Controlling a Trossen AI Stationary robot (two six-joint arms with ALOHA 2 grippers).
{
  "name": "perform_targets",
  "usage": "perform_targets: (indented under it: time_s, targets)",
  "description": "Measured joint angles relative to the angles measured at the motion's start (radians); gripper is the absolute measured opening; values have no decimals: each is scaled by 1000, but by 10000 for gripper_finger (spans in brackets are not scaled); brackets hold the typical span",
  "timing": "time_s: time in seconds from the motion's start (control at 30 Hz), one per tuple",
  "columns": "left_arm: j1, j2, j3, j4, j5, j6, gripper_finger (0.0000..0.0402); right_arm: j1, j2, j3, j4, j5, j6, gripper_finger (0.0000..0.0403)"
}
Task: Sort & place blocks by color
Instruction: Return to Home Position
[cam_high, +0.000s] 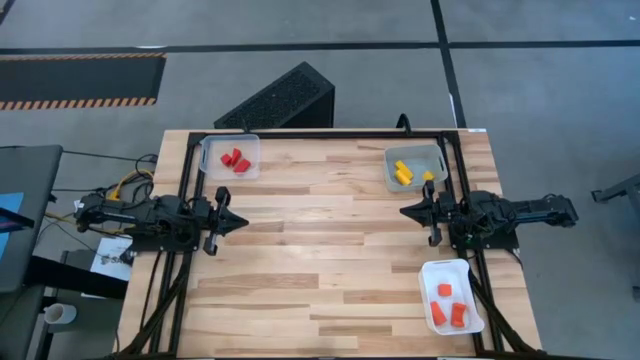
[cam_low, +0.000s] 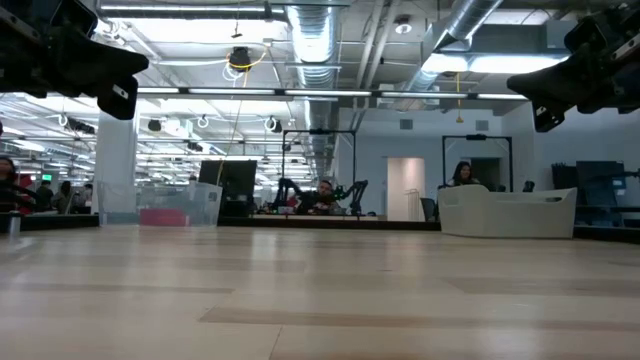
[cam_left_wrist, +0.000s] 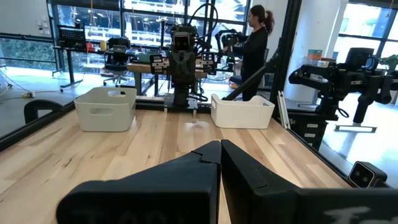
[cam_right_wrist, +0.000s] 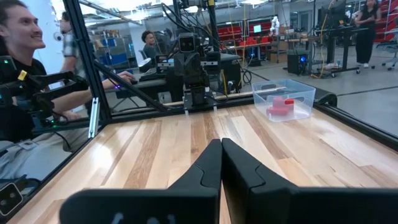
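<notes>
Sorting looks complete.
Red blocks, yellow blocks, orange blocks lie in separate trays; left gripper and right gripper are empty, pressed together.

trays, table, floor box

a pale wooden plank table spreads between left gripper and right gripper. a clear rectangular plastic tray sits near the left gripper. a gray plastic tray lies just beside the right gripper, a white plastic tray on its other side. a black perforated box stands well apart from both.
</notes>
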Motion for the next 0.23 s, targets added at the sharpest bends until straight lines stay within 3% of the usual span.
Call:
perform_targets:
  time_s: [0.23]
  targets:
    - [0, 0, 0, 0, 0, 0, 0, 0, 0, 0, 0, 0, 0, 27]
